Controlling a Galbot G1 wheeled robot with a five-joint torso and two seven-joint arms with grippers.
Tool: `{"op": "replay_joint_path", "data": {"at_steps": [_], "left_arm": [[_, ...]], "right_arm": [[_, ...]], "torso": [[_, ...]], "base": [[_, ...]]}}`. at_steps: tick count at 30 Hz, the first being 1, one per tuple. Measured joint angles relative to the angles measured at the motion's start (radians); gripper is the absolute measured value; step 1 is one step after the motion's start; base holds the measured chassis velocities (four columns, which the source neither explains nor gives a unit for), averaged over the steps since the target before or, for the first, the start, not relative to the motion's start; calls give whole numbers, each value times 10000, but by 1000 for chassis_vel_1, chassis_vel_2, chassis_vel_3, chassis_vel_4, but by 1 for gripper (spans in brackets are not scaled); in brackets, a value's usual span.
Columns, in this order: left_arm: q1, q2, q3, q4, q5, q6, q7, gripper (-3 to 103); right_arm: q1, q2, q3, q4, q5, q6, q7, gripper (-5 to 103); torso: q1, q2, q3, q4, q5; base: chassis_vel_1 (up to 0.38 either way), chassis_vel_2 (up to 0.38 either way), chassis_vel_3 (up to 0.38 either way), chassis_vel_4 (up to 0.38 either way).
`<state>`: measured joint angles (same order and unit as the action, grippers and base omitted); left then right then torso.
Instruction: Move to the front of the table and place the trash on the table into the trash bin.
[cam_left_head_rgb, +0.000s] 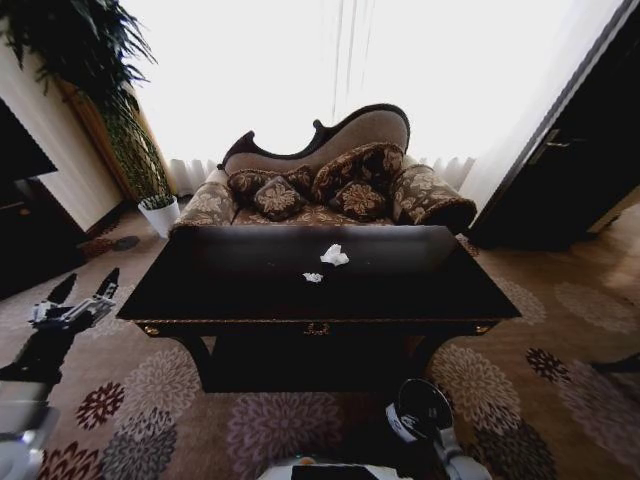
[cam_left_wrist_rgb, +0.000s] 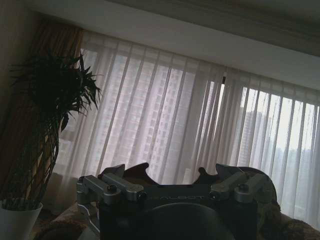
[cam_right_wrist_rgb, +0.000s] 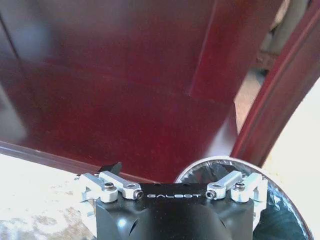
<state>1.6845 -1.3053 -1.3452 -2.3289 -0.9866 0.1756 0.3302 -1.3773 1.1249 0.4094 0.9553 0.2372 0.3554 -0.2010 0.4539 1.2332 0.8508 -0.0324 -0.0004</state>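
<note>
Head view: paper wads (cam_left_head_rgb: 334, 255) mid-table (cam_left_head_rgb: 420, 290), ahead.
Left gripper (cam_left_head_rgb: 78, 300): fingers apart, empty.
Right gripper (cam_right_wrist_rgb: 175, 187): over trash bin (cam_right_wrist_rgb: 285, 220); probably nearer; fingers' state indeterminable.

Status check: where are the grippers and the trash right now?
Left gripper open, raised off table's left end. Right gripper low, above trash bin, fingers unreadable. Two paper wads mid-table. Nothing blocking.

Left gripper (cam_left_wrist_rgb: 170, 172) with jaws apart, sheer curtains (cam_left_wrist_rgb: 200, 125) behind, potted plant (cam_left_wrist_rgb: 45, 125) beside them
</note>
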Motion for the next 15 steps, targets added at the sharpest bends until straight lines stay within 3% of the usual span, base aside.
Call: {"op": "replay_joint_path", "data": {"at_steps": [3, 7, 15], "left_arm": [[-49, -4, 45, 21, 11, -3, 0, 100], [-162, -17, 124, 67, 16, -11, 3, 100], [-231, -165, 259, 105, 79, -37, 47, 100]], "right_arm": [[-536, -56, 147, 663, -8, -30, -97, 100], [-1536, -57, 441, 1744, -424, 458, -354, 100], [-3175, 669, 939, 3962, 7, 899, -323, 100]], "torso": [[0, 1, 0, -3, -2], [-1, 1, 0, 0, -3], [-1, 2, 0, -1, 2]], "base": [[0, 0, 0, 0], [0, 0, 0, 0], [0, 0, 0, 0]]}}
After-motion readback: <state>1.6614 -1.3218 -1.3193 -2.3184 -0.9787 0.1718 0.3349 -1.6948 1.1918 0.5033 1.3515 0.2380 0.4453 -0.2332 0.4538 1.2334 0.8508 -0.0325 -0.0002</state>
